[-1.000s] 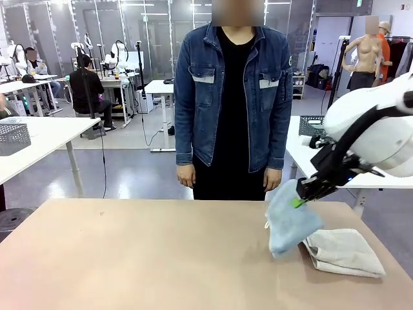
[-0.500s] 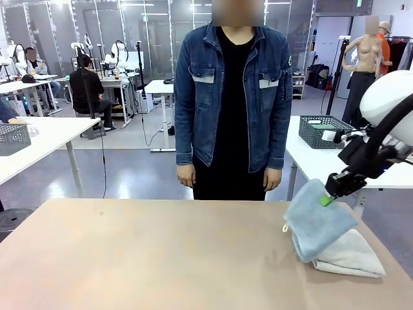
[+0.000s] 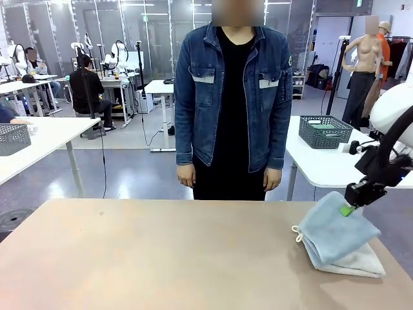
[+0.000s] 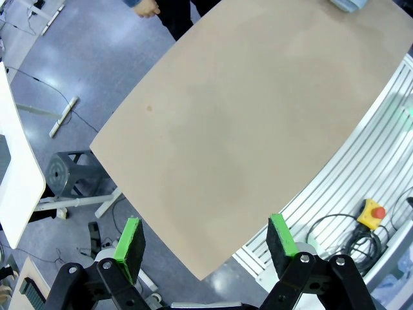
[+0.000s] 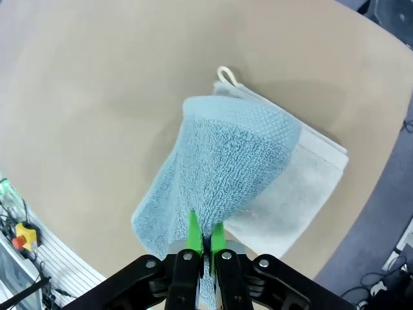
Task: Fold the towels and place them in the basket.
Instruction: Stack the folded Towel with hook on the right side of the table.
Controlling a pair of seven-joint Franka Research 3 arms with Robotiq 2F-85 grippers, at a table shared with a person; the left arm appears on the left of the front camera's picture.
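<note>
We see a soft, fluffy pale blue terry-cloth towel [image 3: 335, 227] lying on top of a folded white towel [image 3: 360, 262] at the right end of the smooth tan table [image 3: 161, 252]. A little white loop [image 5: 225, 75] sticks out at one corner (no writing on anything here). The right gripper [image 3: 347, 209] pinches the blue towel's edge, its green pads [image 5: 193, 234] squeezed tight together. The left gripper [image 4: 205, 244] hangs above the table's edge, fingers spread wide, holding nothing. A person in a blue denim jacket [image 3: 232, 97] stands across from us.
</note>
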